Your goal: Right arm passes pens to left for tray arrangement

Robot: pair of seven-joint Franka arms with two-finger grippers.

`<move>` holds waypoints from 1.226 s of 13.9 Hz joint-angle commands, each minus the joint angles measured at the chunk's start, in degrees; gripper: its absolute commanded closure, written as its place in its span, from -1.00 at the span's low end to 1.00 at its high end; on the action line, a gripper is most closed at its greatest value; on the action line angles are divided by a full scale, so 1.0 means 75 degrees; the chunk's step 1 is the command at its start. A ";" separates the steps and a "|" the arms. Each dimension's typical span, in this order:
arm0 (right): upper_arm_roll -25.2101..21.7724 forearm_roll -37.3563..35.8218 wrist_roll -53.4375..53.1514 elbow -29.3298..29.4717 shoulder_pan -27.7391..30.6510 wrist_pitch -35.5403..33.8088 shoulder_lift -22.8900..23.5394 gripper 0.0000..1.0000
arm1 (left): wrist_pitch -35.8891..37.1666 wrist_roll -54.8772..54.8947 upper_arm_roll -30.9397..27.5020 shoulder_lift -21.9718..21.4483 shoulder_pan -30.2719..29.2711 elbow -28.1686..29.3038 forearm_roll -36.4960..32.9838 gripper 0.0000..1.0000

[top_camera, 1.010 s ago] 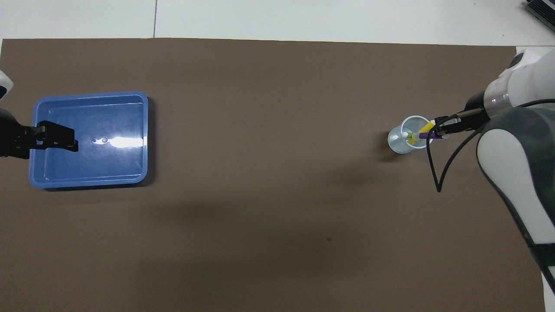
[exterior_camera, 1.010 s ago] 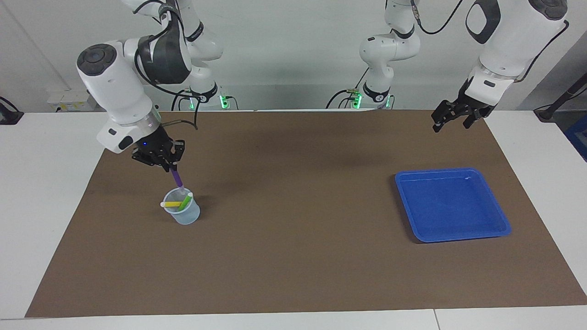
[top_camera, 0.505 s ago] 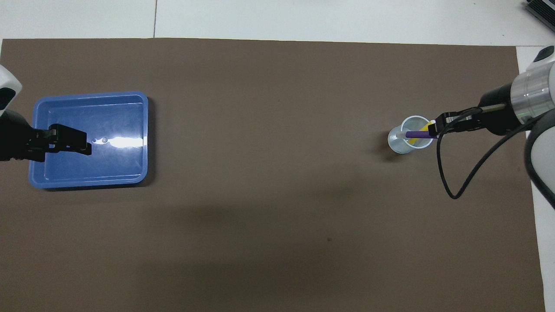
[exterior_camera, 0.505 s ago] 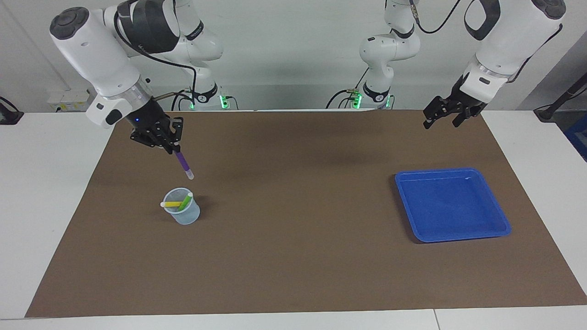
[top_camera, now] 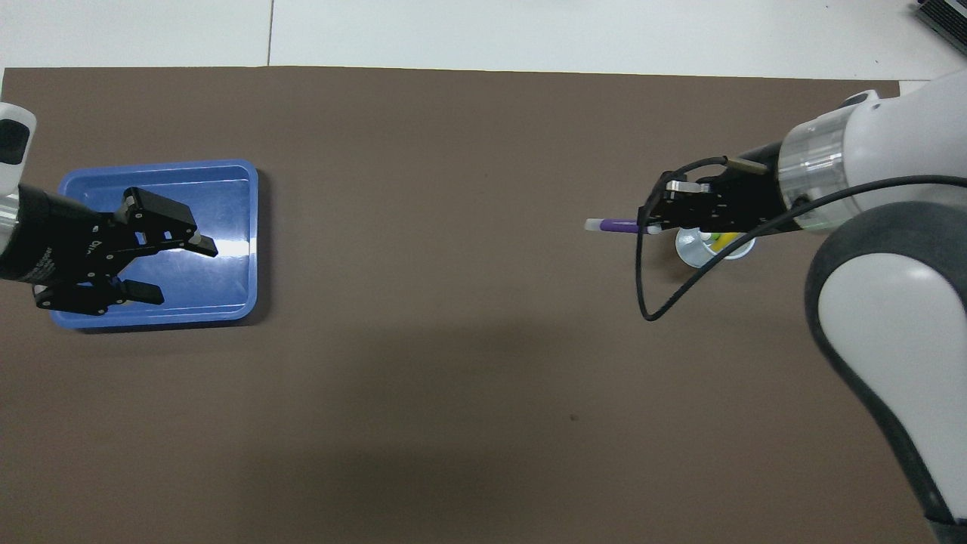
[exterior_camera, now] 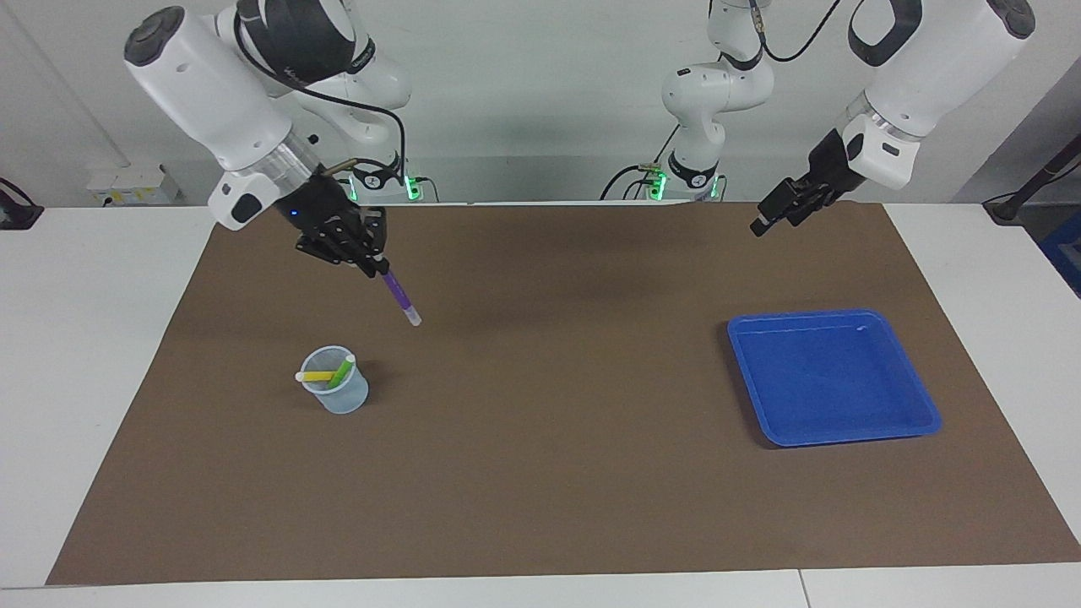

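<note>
The right gripper [exterior_camera: 373, 263] is clamping a purple pen [exterior_camera: 399, 297] by its upper end, up in the air over the brown mat [exterior_camera: 540, 473]; the pen is slanting down toward five o'clock in the facing view, whitish tip lowest, and in the overhead view it is sticking out toward nine o'clock from the gripper. A small clear cup [exterior_camera: 339, 393] is standing on the mat at about seven o'clock from that pen tip in the facing view, well apart from it, and a yellow pen [exterior_camera: 317, 376] and a green pen [exterior_camera: 342, 371] are leaning inside it, whitish ends up. The left gripper [top_camera: 175, 266] is hanging in the air with its fingers [top_camera: 202, 245] spread apart and holding nothing; seen from overhead it is covering part of the blue tray [top_camera: 227, 175]. The tray is lying flat on the mat toward the left arm's end of the table, with no pen in it, well apart from the cup.
</note>
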State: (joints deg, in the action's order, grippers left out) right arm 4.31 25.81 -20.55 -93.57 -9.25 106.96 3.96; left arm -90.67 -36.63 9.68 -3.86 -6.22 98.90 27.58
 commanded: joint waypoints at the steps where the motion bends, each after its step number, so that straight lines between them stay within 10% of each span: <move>1: -0.0013 0.0693 -0.0994 -0.0215 -0.0277 0.0642 -0.0002 0.86 | -0.0612 -0.1137 -0.0061 -0.0470 0.0055 0.0945 0.0937 -0.72; 6: -0.0013 0.1527 -0.2612 -0.0309 -0.1107 0.1850 0.0256 0.87 | -0.1396 -0.2506 -0.0061 -0.0306 0.0067 0.1601 0.2705 -0.65; 17: -0.0013 0.1902 -0.4455 -0.0286 -0.2634 0.3715 0.0913 0.87 | -0.3671 -0.3987 -0.0049 0.0115 0.1273 0.1943 0.3236 -0.54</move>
State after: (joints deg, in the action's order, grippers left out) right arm 4.42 38.48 -53.81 -95.56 -29.29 134.39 11.03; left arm -115.30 -66.20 9.78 -3.23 1.78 112.23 50.58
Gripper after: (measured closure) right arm 0.828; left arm 0.225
